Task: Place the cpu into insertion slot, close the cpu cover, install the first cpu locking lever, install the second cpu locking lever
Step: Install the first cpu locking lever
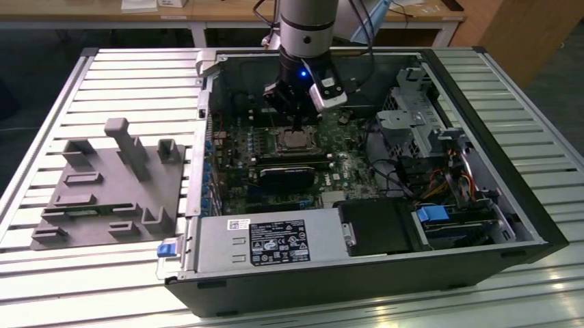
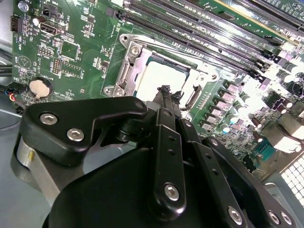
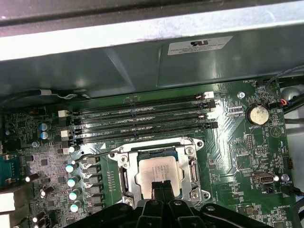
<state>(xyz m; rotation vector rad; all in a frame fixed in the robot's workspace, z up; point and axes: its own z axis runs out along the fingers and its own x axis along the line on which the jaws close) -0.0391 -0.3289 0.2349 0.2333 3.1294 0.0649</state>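
Exterior view: arm point(image 1: 306, 27) stands vertical over an open PC case point(image 1: 365, 280) lying on a slatted table point(image 1: 91, 82). Gripper point(image 1: 292, 121) hangs just above cpu point(image 1: 294, 140), approx mid board point(image 1: 237, 157). Grey jig point(image 1: 100, 191) w/ upright posts lies on the table at the exterior view's left, apart from the case. PSU point(image 1: 264, 242) runs along the case's near edge.

First wrist view: cpu point(image 3: 159, 171) sits flat in slot point(image 3: 156, 153), dull silver top up. Cover point(image 3: 142, 146) lies down flat around it, w/ the cpu top showing thru the square cut-out. Gripper point(image 3: 166, 187) is at the cpu's edge. Fingertips point(image 3: 159, 190) are pressed together w/ nothing btwn them. Touching the cpu or just above it: can't tell. RAM slots point(image 3: 137, 118) run parallel just beyond the cover. A round battery point(image 3: 259, 114) sits off to one side on the green board, and a row of caps point(image 3: 73, 187) on the other side.

Second wrist view: same spot from the opposite side. Gripper point(image 2: 166, 90) has its fingers point(image 2: 164, 118) closed into one narrow stack, w/ the tip at the edge of cpu point(image 2: 159, 76). Cover point(image 2: 137, 59) lies flat here too, silver frame round the chip. RAM slots point(image 2: 199, 23) lie beyond it.
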